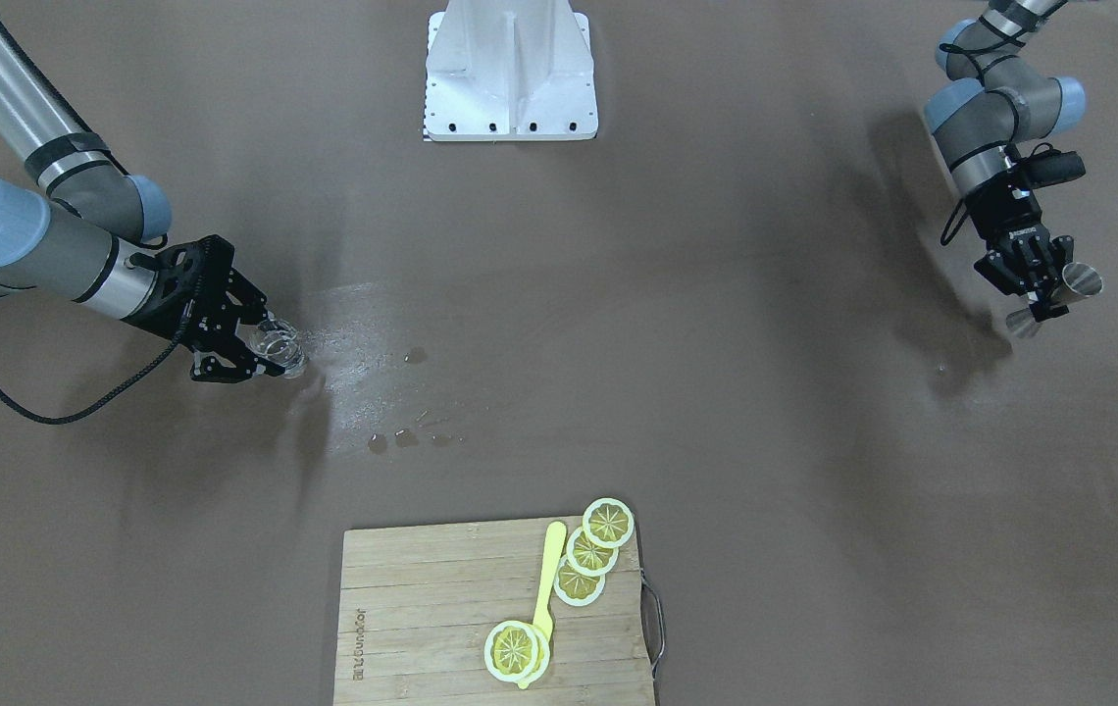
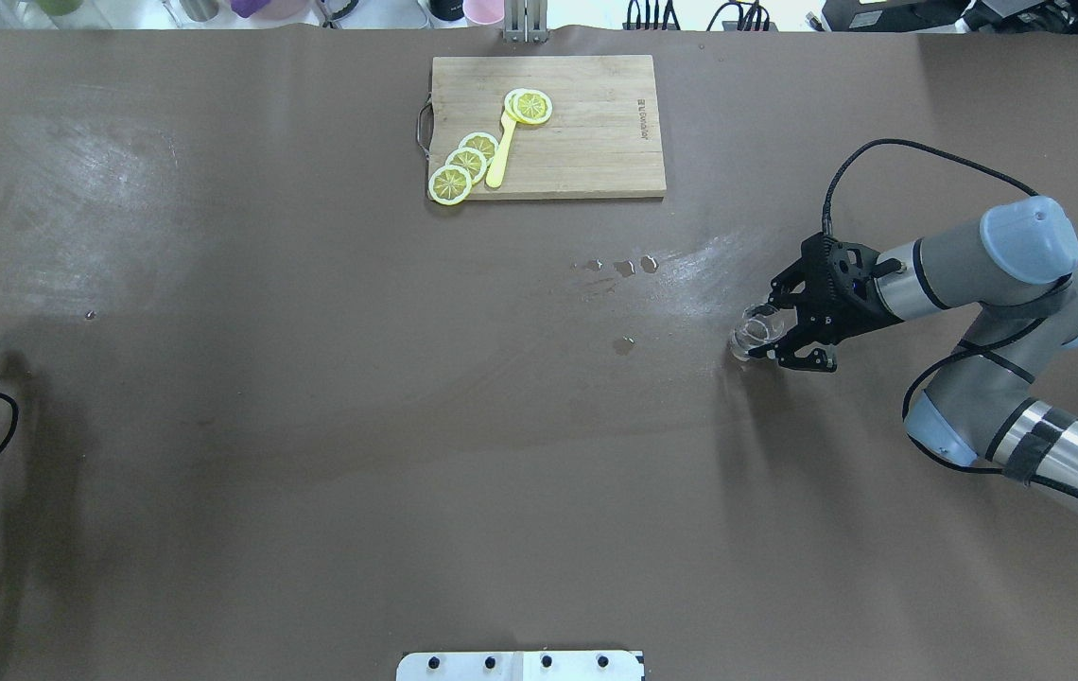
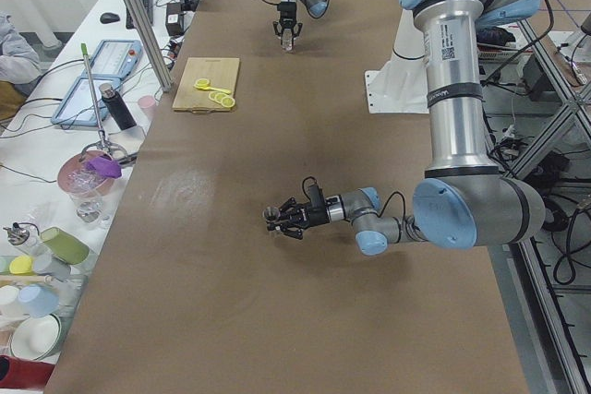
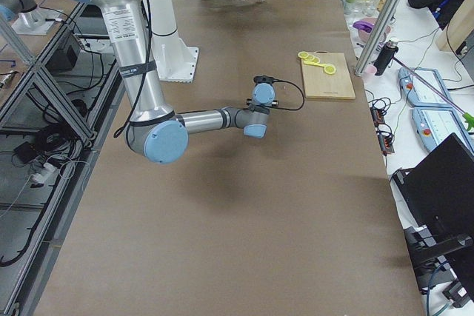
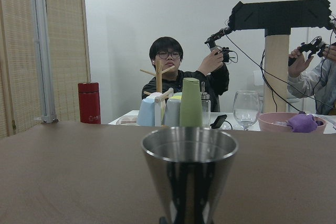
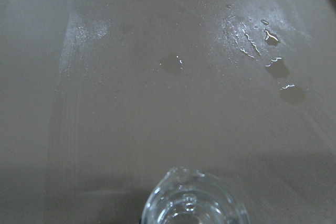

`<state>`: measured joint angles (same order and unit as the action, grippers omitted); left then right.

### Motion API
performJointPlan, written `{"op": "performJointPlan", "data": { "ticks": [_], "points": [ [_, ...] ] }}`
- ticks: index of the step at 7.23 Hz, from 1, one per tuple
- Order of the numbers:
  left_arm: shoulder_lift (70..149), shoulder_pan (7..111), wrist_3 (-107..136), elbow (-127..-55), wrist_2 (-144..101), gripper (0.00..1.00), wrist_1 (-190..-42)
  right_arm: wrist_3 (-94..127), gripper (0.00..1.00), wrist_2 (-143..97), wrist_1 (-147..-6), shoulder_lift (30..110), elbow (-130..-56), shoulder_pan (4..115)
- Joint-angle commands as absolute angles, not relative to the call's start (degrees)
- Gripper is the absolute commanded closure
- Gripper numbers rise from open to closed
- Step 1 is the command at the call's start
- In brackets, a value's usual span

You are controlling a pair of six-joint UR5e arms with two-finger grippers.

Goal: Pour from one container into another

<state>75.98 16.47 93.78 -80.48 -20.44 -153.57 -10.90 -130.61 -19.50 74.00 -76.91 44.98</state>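
Observation:
A small clear glass (image 1: 284,345) sits low at the table surface at the robot's right side, with my right gripper (image 1: 270,345) shut on it from the side. The overhead view shows the same glass (image 2: 751,333) and right gripper (image 2: 768,331); the right wrist view shows the glass rim (image 6: 194,203) at the bottom edge. A steel cone-shaped measuring cup (image 1: 1079,281) is held upright above the table at the far left side, and my left gripper (image 1: 1049,299) is shut on it. In the left wrist view the cup (image 5: 189,174) fills the lower centre, mouth upward. The two containers are far apart.
Water drops (image 1: 406,438) and a wet smear (image 2: 690,270) lie on the brown table beside the glass. A wooden cutting board (image 2: 596,142) with lemon slices (image 2: 465,163) and a yellow utensil stands at the far middle edge. The white robot base (image 1: 510,69) is opposite.

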Motion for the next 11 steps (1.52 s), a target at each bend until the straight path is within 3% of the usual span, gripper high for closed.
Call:
{"op": "performJointPlan", "data": {
  "ticks": [1, 3, 5, 7, 11],
  "points": [
    [76.0, 16.1, 94.2, -80.3, -20.9, 1.0, -153.3, -10.9, 0.0, -130.3, -19.4, 73.9, -76.9, 44.9],
    [76.0, 16.1, 94.2, -80.2, -21.0, 1.0, -153.2, -10.9, 0.0, -130.3, -19.4, 73.9, -77.0, 44.9],
    [76.0, 15.8, 94.1, -80.1, -21.6, 0.84, -153.1, -10.9, 0.0, -130.3, -19.4, 73.5, -77.3, 45.0],
    [76.0, 15.8, 94.1, -80.1, -21.6, 0.75, -153.1, -10.6, 0.0, -130.3, -19.4, 72.4, -77.9, 45.9],
    [76.0, 15.8, 94.2, -79.9, -21.6, 0.27, -153.1, -6.8, 0.0, -130.5, -19.3, 72.4, -80.6, 47.2]
  ]
}}
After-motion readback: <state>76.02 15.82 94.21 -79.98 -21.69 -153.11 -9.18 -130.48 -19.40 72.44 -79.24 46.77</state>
